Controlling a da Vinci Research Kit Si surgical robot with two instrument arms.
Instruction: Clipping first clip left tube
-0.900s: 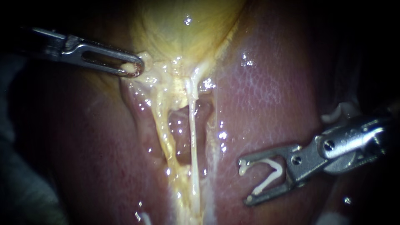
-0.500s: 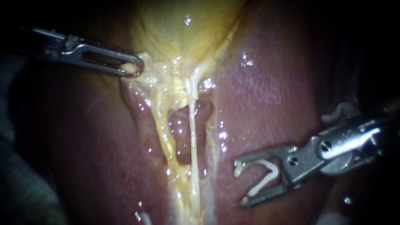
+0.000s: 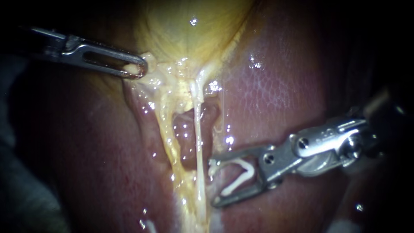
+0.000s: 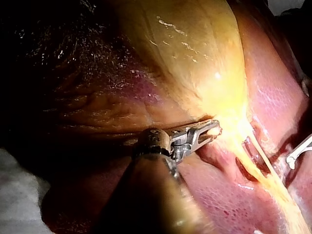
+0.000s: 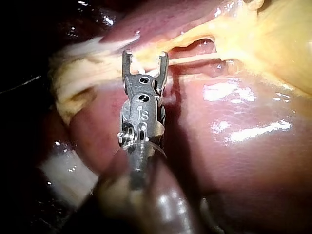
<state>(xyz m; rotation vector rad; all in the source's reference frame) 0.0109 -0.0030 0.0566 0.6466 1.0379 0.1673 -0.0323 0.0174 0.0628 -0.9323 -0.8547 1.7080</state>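
Left instrument (image 3: 137, 69): my jaws clamp the gallbladder (image 3: 194, 30) at its neck, far left. Right instrument (image 3: 214, 183): my jaws stand wide, holding a white clip (image 3: 239, 177), just right of the thin right tube (image 3: 198, 142). The left tube (image 3: 167, 133) lies beyond it, outside the clip.

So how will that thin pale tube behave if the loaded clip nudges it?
Probably floppy: the thin pale tube is a slender strand spanning a hollow in the liver, so it should deflect. Likely slippery, given the wet glints. Possibly fragile, being so thin.
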